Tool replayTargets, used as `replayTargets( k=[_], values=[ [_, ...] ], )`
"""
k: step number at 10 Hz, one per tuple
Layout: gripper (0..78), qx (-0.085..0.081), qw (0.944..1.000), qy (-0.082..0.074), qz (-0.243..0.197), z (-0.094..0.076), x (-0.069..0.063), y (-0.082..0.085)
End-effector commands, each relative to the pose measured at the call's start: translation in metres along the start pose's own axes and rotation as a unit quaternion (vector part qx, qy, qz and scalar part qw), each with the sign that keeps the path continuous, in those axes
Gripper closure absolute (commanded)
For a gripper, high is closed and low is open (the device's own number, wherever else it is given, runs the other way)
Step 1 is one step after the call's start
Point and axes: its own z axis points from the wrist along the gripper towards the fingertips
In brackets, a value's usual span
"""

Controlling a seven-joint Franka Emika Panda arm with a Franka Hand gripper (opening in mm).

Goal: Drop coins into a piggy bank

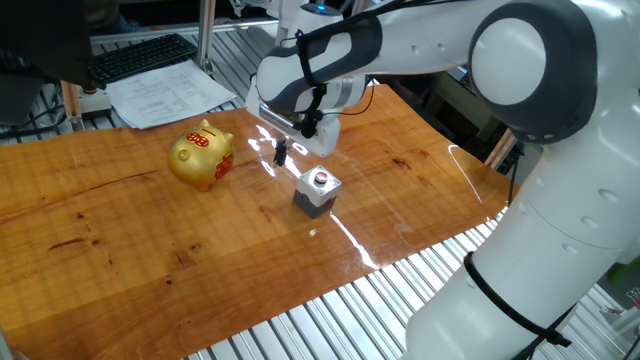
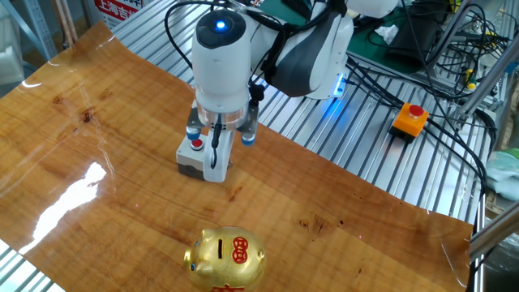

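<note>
Setting: a varnished orange-brown wooden tabletop (image 1: 120, 230) laid over ribbed aluminium framing, with a black keyboard (image 1: 145, 55) and printed papers (image 1: 170, 92) behind it in one fixed view and a tangle of cables and an orange box with a red button (image 2: 409, 118) off the table in the other. Item one, the shiny gold pig-shaped bank with red marks on its back (image 1: 201, 155), stands upright on the wood, slot uppermost, well apart from the arm. Item two, a small grey block with a red-dotted top (image 1: 317, 192), sits near the table's middle. Item three, the white arm's two-finger gripper (image 2: 215, 144), hangs just above and beside that block, between it and the bank as one fixed view shows it. Its fingers (image 1: 281, 152) stand close together, almost meeting; you may take it that a coin is pinched between them, though nothing that thin can be made out in either view. Step in hand, by my judgement: carrying from the block toward the bank. Your next move calls for travel across to the slot, lining the fingers along it, then release.
</note>
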Motion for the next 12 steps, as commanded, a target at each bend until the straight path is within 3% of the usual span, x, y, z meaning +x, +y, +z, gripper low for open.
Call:
replayTargets(
  k=[1,8,12],
  values=[
    [76.3,-0.005,0.9979,0.006,0.064,-0.007,0.019,0.041],
    [76.3,-0.005,0.9962,0.006,0.087,-0.01,0.019,0.054],
    [76.3,-0.011,0.9902,0.001,0.139,-0.007,0.022,0.07]
  ],
)
